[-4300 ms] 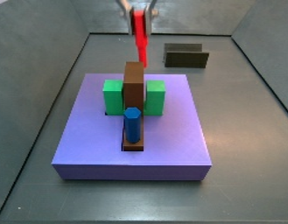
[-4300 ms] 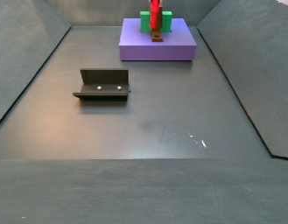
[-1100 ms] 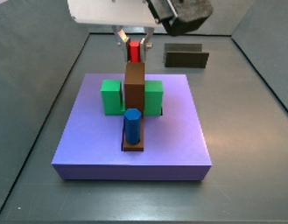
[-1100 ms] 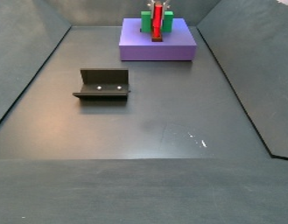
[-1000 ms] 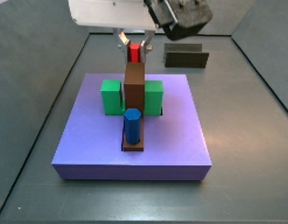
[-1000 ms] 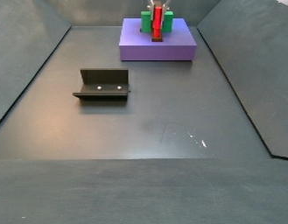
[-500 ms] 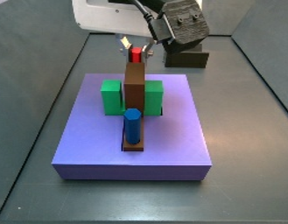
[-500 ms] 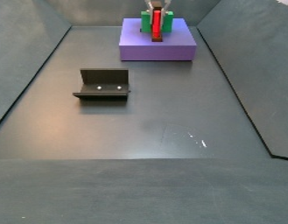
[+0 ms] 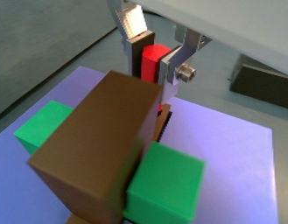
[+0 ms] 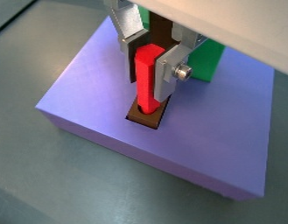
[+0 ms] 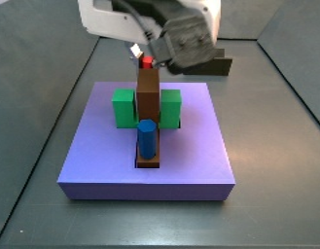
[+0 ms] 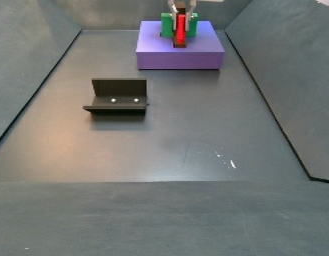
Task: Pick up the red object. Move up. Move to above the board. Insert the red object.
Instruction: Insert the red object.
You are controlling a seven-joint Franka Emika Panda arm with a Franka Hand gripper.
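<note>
The red object is a bright red peg held upright between the gripper's silver fingers. Its lower end sits in the dark slot at the end of the brown bar on the lavender board. The gripper is shut on the peg, right over the far end of the board. In a side view only the peg's top shows behind the bar. The peg and gripper also show in a wrist view, and the peg shows in a side view.
A blue peg stands at the near end of the bar. Green blocks flank the bar. The fixture stands on the grey floor away from the board; in a side view it is partly behind the gripper body.
The gripper has come down with the red peg at the far end of the brown bar. Less of the peg shows above the bar now. The board and blue peg have not moved.
</note>
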